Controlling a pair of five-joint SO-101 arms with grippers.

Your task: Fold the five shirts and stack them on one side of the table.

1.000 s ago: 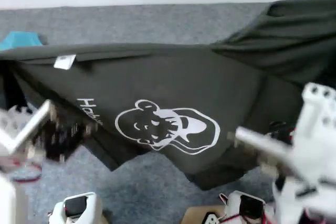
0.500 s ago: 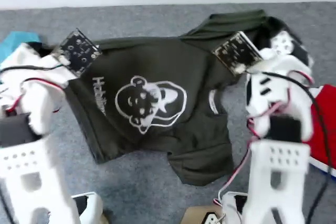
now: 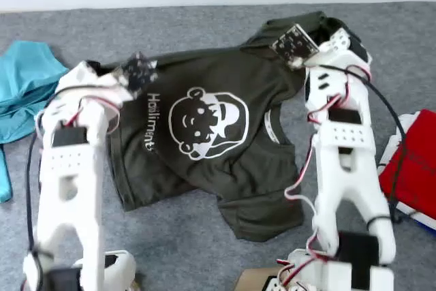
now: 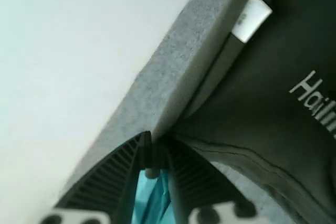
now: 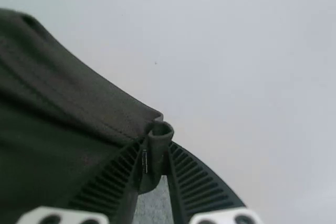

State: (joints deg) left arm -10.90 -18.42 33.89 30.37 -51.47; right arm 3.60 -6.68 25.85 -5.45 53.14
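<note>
A dark olive shirt (image 3: pixel 204 168) with a white cartoon print hangs spread face up from both my grippers over the grey table (image 3: pixel 204 22). My left gripper (image 3: pixel 102 71) sits at the shirt's far left corner. In the left wrist view this gripper (image 4: pixel 153 153) is shut on the shirt's hem (image 4: pixel 220 148), near a white label (image 4: pixel 251 18). My right gripper (image 3: pixel 340 32) is at the shirt's far right corner. The right wrist view has that gripper (image 5: pixel 156 148) shut on a fold of the dark shirt (image 5: pixel 52 129).
A teal shirt (image 3: pixel 27 86) lies crumpled at the table's left edge, and its fabric (image 4: pixel 149 203) shows behind my left fingers. A red shirt (image 3: pixel 415 168) sits at the right edge. The arms' bases (image 3: pixel 102 270) stand at the near edge.
The shirt was held high and stretched wide near the camera. Both arms have swung it forward and down, but its far edge is still held above the table, with the print facing up.
</note>
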